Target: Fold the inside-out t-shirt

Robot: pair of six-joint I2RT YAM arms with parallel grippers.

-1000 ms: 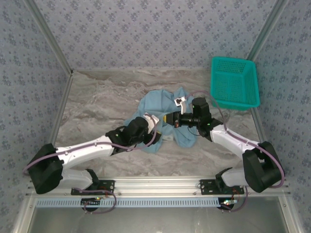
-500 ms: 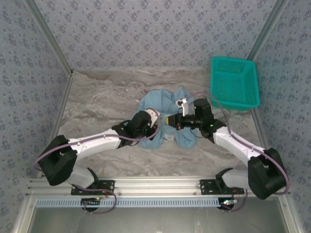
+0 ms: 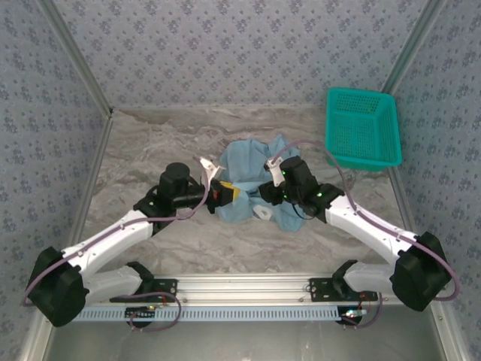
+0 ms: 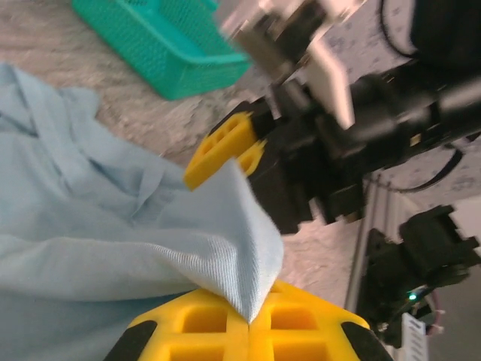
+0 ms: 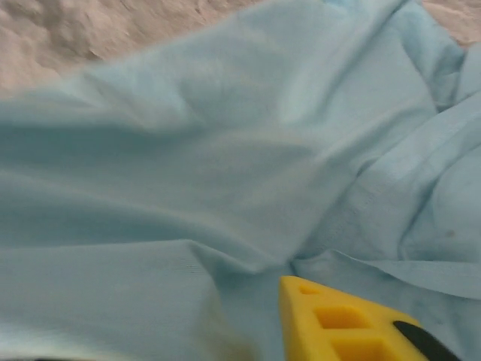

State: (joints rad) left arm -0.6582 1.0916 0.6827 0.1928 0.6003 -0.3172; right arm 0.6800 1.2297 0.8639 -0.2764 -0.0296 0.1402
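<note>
From above, the inside-out t-shirt (image 3: 252,169) lies crumpled mid-desk (image 3: 150,143), between the two arms. The left claw (image 3: 226,194) is at its near-left edge and the right claw (image 3: 267,189) over its near-right part. A teal basket (image 3: 362,128) sits far right.

The left wrist view has the left claw (image 4: 248,323) pinched tight on a pointed fold of the t-shirt (image 4: 90,226), with the right claw (image 4: 229,147) just beyond it.

In the right wrist view, one yellow finger (image 5: 331,320) hangs just above the t-shirt (image 5: 188,150); I cannot tell its gap.

One light blue t-shirt (image 3: 252,162), one teal basket (image 3: 362,129), two robot arms (image 3: 113,233) (image 3: 361,222).
</note>
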